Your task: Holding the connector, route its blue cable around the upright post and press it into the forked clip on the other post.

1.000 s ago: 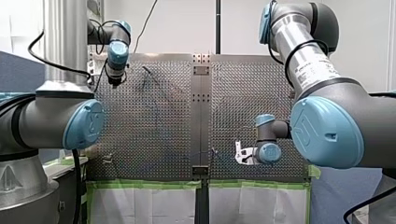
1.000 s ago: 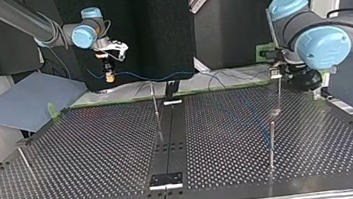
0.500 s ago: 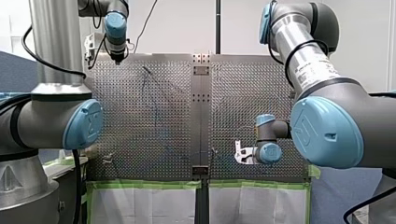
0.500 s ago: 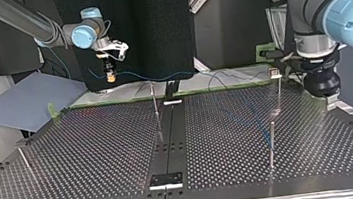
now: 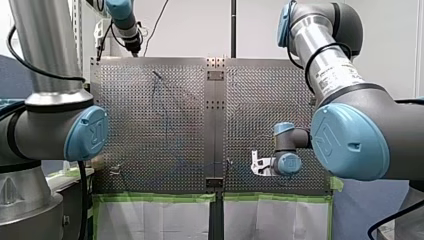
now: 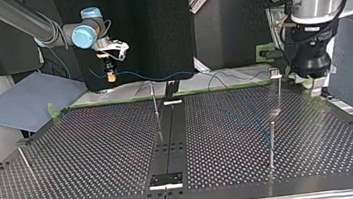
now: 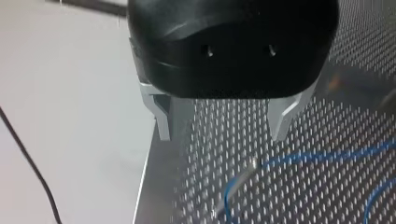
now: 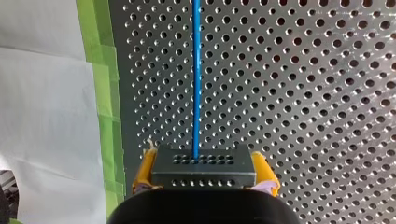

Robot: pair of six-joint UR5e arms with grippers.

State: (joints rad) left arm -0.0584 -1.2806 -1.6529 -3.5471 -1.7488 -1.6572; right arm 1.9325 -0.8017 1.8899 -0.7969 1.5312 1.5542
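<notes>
Right claw [image 8: 204, 163] clamped on connector [image 8: 204, 173]; blue cable [image 8: 196, 79] runs ahead from it; left claw [image 7: 223, 123] fingers apart, well away from connector.

Bright even light, glare on board [image 5: 260, 115]

Front view: taken from about board height, faced straight at the upright perforated board [image 5: 260, 110]. Top view: set high above it, faced back. Wrist views: held close above it; blue cable [image 8: 196, 70] seen in both.
</notes>
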